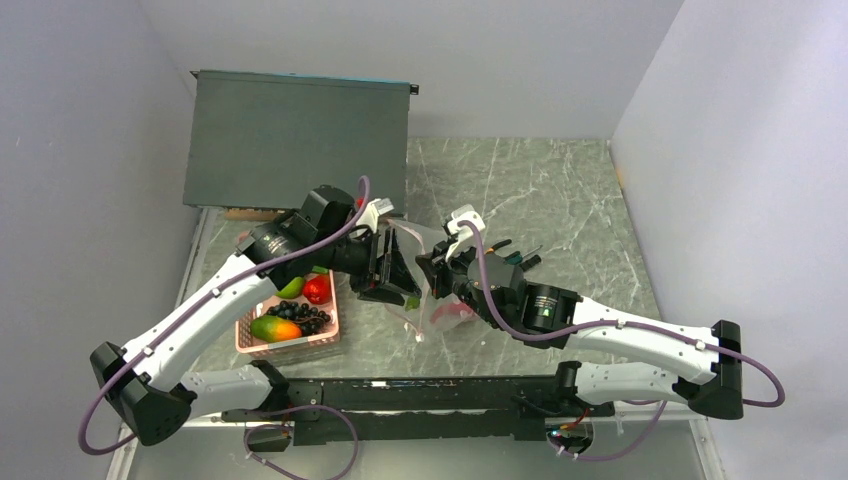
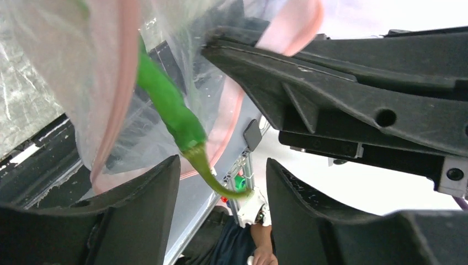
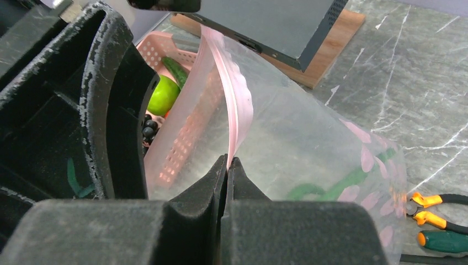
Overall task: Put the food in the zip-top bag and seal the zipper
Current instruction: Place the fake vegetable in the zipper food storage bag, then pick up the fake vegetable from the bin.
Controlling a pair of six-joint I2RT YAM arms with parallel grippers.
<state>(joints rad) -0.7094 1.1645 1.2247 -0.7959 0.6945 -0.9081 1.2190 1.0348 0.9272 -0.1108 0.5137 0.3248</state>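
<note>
Pink basket near the bench's left edge holds mango, grapes and red fruit. Left gripper: jaws spread, green pod stem in the gap, pod body in the mouth of the zip-top bag, mid-bench. Right gripper: jaws pressed together, pinching the zipper. Pliers lie right of the bag.

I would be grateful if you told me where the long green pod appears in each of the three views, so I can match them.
Top external: the green pod is a small green speck at centre, by the bag's lower left edge.
Left wrist: centre-left, slanting down, stem lowest.
Right wrist: lower right, blurred through the plastic.
Shared landmark: the zip-top bag, in all three.
</note>
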